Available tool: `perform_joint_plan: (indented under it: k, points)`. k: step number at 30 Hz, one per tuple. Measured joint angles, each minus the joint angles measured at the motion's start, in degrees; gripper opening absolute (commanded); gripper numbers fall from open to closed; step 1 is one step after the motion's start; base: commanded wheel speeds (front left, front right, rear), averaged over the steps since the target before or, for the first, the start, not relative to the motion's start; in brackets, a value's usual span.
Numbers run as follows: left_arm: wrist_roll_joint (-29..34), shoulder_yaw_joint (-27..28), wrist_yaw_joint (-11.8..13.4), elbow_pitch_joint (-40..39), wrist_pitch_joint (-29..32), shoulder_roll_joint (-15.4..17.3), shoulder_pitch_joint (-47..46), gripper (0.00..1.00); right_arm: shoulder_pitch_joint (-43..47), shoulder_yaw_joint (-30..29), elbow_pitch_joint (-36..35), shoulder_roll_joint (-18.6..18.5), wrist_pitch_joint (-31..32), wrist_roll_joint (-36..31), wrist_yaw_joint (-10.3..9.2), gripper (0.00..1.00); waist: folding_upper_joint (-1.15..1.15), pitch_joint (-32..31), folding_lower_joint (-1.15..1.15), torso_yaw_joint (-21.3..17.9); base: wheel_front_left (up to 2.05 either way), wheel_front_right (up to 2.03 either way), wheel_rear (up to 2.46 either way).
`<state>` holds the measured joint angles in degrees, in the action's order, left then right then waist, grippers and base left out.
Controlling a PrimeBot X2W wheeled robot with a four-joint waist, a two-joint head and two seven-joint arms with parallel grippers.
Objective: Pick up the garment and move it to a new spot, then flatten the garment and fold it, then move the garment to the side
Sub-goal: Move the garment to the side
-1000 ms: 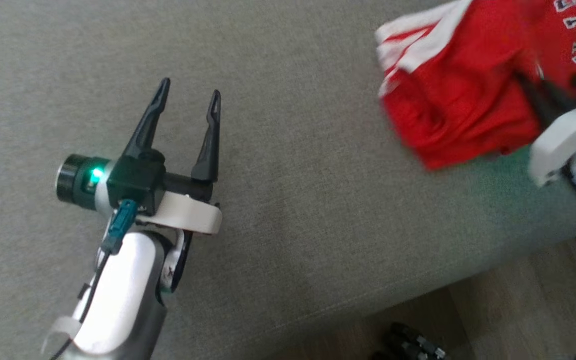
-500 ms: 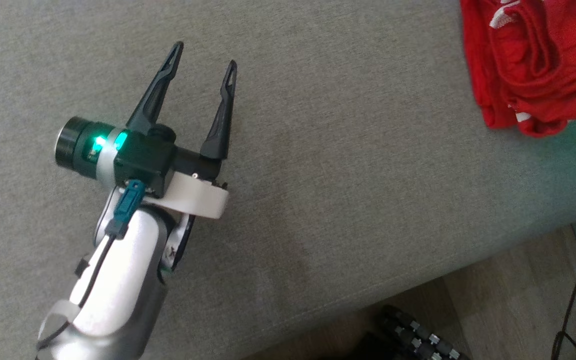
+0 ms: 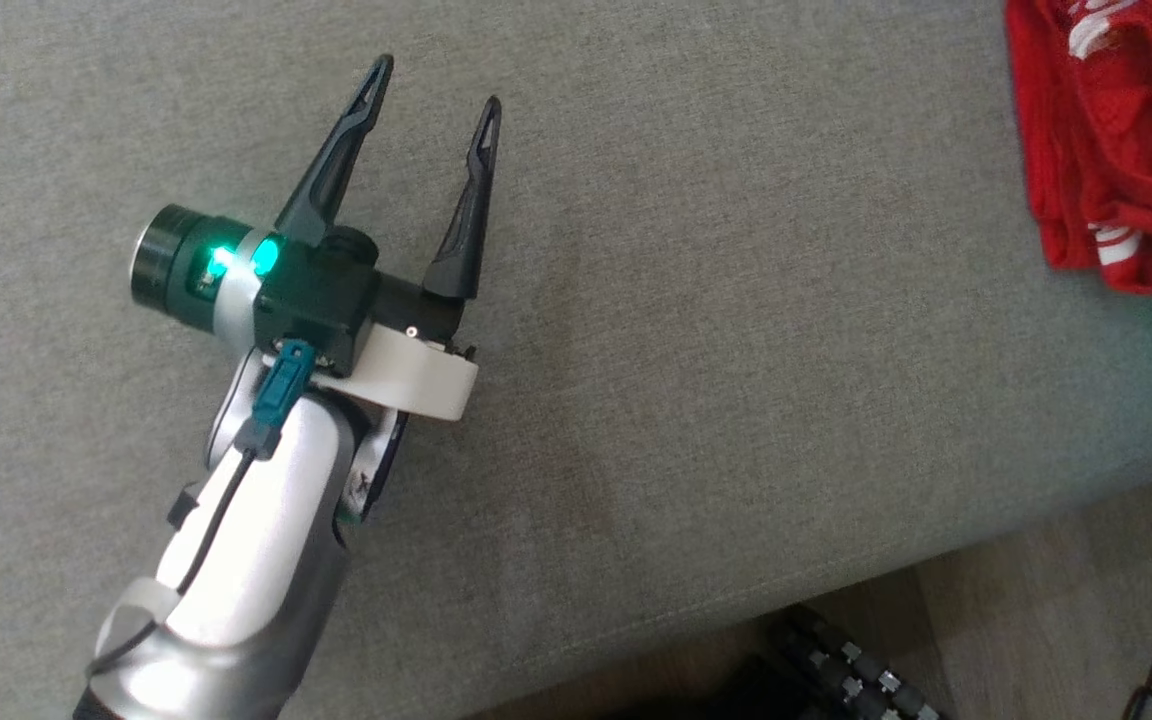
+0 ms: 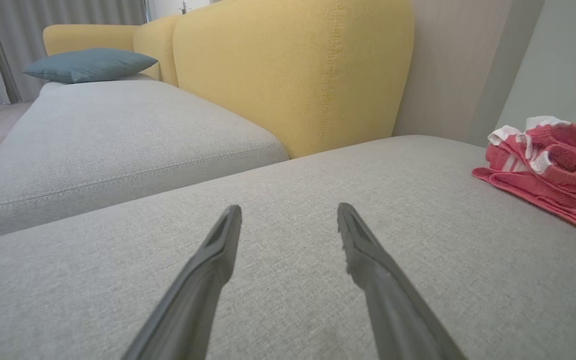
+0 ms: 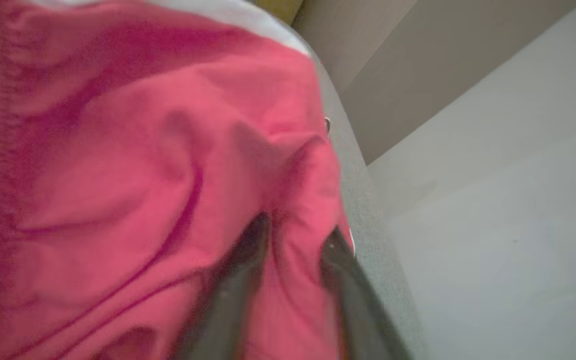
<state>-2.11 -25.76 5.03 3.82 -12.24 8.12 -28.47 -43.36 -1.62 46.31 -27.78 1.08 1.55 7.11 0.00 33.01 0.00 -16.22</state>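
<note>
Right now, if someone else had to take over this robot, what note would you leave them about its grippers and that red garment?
Left gripper: open and empty, over bare grey sofa seat.
Right gripper: its fingers are down in the red garment. It is opening to let go.
Garment: a rumpled, layered heap at the robot's right end of the seat.
Done: the garment sits off to the side.
Left: free the right gripper, then judge whether the heap counts as folded. If not, flatten it, fold it and set it aside.
</note>
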Motion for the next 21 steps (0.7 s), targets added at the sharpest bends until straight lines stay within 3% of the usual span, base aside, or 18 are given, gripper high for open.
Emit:
perform_joint_plan:
  k: [4,9,15,21]
  points:
    - [-0.8,0.0,0.0,1.1,-0.7,-0.3,0.1,1.0,0.4,-5.7,1.2,1.4,-2.6,-2.5,0.0,1.0,0.0,-1.3,0.0,0.4,0.0,0.0,0.0]
    - [-2.0,0.1,1.0,2.1,-1.5,-0.9,1.5,1.0,5.0,-11.5,-3.5,4.6,-8.8,-3.8,0.0,1.0,0.0,-4.6,0.0,0.9,0.0,0.0,0.0]
    - [-3.9,0.8,2.6,3.2,-1.8,-0.9,6.8,1.0,17.0,-12.2,-17.0,12.2,-10.1,-2.0,0.0,1.0,0.0,-9.8,0.0,1.8,0.0,0.0,0.0]
    - [-5.5,2.1,4.2,3.3,-2.0,-1.0,11.0,1.0,27.7,-9.1,-32.4,17.8,-6.5,1.2,0.0,1.0,0.0,-14.8,0.0,4.2,0.0,0.0,0.0]
